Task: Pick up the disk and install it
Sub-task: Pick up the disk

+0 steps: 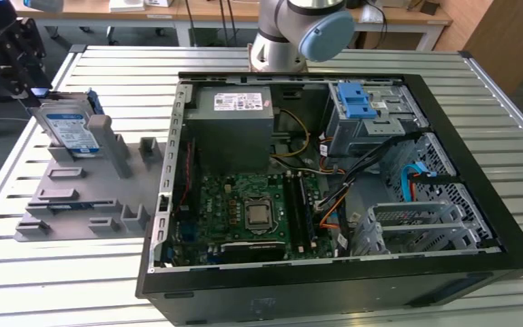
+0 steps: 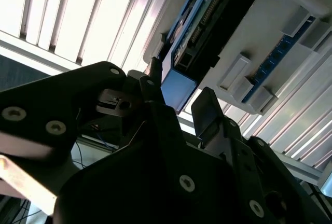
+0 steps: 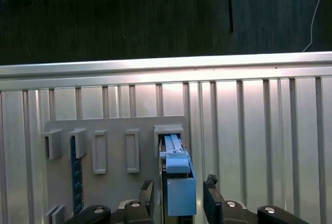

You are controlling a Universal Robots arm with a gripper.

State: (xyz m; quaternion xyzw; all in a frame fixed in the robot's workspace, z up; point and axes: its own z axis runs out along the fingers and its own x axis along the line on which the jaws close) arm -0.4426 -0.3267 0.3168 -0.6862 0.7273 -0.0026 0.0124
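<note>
The disk [image 1: 69,128] stands on edge in a slot of the grey holder plate [image 1: 89,197], on the exterior view's left. It is silver with a white-and-blue label and a blue bracket. My gripper [image 1: 27,87] is at the disk's far end. In both wrist views the gripper [image 3: 179,186] [image 2: 179,97] is open, with one black finger [image 3: 147,193] on each side of the bracket's blue end tab [image 3: 180,193]. Small gaps show between the pads and the tab. The disk's dark connector edge [image 2: 218,11] lies just beyond the fingers.
The open computer case [image 1: 479,272] lies on the slatted metal table [image 1: 25,272], to the exterior view's right of the holder. Inside it are the grey power supply [image 1: 234,129], a drive cage with a blue latch [image 1: 366,109], the motherboard [image 1: 243,211] and loose cables. The arm's base [image 1: 289,34] stands behind the case.
</note>
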